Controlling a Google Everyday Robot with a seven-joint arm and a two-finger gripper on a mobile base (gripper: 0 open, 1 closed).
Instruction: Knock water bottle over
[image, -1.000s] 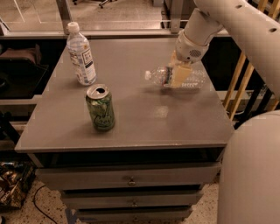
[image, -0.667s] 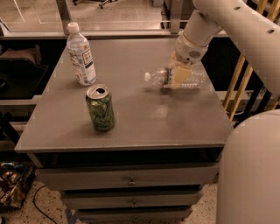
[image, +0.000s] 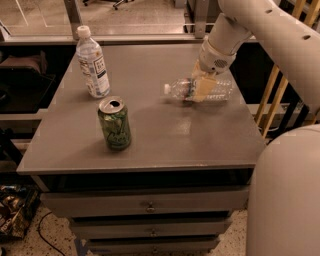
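The tool (image: 202, 87) sits low over the water bottle (image: 176, 90), beyond the green can (image: 114, 123) and off to its right. It looks to be touching the bottle, though I can't tell whether it's clamped or loose. The tool's begun opening and the bottle's shifted only slightly in the last second: the bottle was already flat on its side on the counter (image: 150, 145), cap pointing back toward the can, and there it lies. I'd call the knock-over done. The white-labelled bottle (image: 93, 62), beyond the can, stands upright.

Water bottle (image: 223, 89) lying on side, cap left; end effector (image: 202, 90) over its middle.
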